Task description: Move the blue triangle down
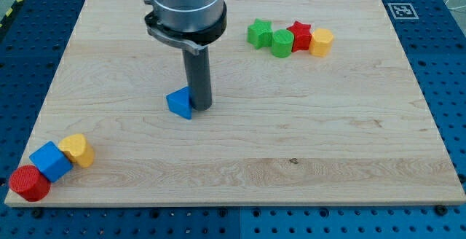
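Observation:
The blue triangle (178,103) lies on the wooden board (291,137), left of the middle. My tip (200,108) stands right beside it, touching its right side, slightly towards the view's top. The rod rises from there into the grey arm body at the view's top.
A green star (259,33), a green block (282,43), a red star (300,34) and a yellow hexagon (321,41) cluster at the upper right. A red cylinder (29,183), a blue cube (50,160) and a yellow block (77,150) sit at the lower left corner.

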`<state>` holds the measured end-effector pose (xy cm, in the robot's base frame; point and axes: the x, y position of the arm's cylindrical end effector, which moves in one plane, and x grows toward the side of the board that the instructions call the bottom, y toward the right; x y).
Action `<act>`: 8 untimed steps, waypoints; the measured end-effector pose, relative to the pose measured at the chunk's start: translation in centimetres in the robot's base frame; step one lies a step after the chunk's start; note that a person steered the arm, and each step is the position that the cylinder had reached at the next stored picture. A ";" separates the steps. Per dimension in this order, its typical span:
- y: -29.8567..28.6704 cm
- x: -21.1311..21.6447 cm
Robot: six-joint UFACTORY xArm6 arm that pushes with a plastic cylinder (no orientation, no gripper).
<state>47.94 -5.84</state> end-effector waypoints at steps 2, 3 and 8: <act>-1.3 0.9; 0.0 -1.1; -4.6 0.3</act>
<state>48.27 -10.43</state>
